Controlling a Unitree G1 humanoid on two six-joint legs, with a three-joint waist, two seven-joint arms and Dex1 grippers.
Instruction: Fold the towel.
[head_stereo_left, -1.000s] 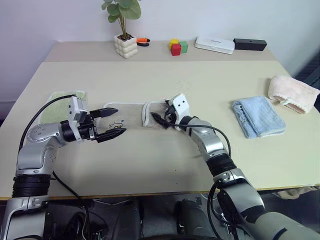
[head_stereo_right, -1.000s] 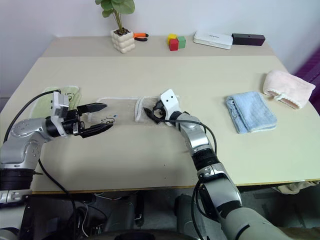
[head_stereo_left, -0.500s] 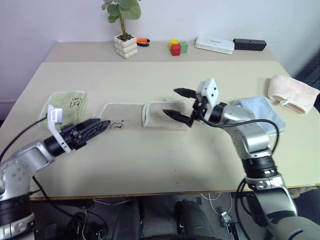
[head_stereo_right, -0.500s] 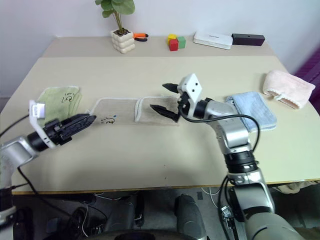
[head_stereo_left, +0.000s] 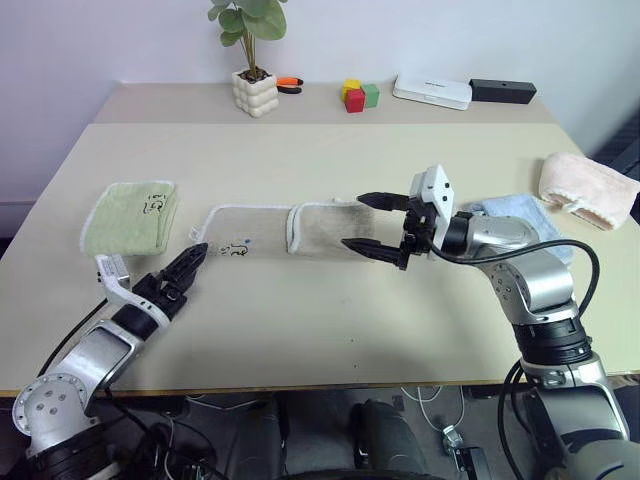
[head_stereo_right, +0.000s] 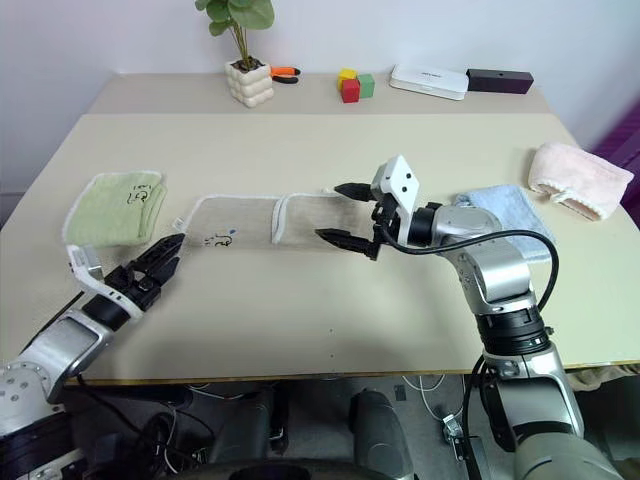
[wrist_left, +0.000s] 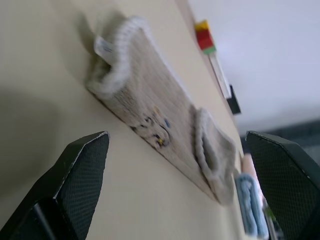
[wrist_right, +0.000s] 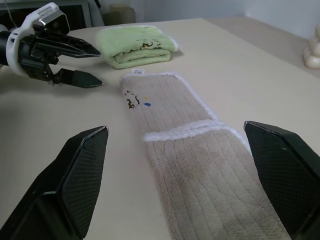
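Note:
The beige-grey towel (head_stereo_left: 255, 233) lies flat as a long strip in the middle of the table. Its right end is folded back over itself, and the white corded edge (head_stereo_left: 292, 230) crosses the strip. My right gripper (head_stereo_left: 358, 221) hovers open at the towel's right end, fingers spread one above the other, holding nothing. My left gripper (head_stereo_left: 187, 268) is low over the table, just off the towel's near left corner, also open and empty. The left wrist view shows the towel (wrist_left: 150, 107) ahead between its spread fingers. The right wrist view looks along the towel (wrist_right: 190, 150) toward the left gripper (wrist_right: 80, 62).
A folded light green cloth (head_stereo_left: 132, 215) lies left of the towel. A light blue cloth (head_stereo_left: 497, 207) and a pink-cream rolled cloth (head_stereo_left: 590, 187) lie to the right. Along the back stand a plant pot (head_stereo_left: 252, 92), coloured blocks (head_stereo_left: 356, 95), a white box (head_stereo_left: 430, 91) and a black box (head_stereo_left: 502, 90).
My right gripper has left the towel's folded end, rising and moving right. My left arm has sunk and drawn back toward the near left, its gripper rolled over. The towel lies unchanged.

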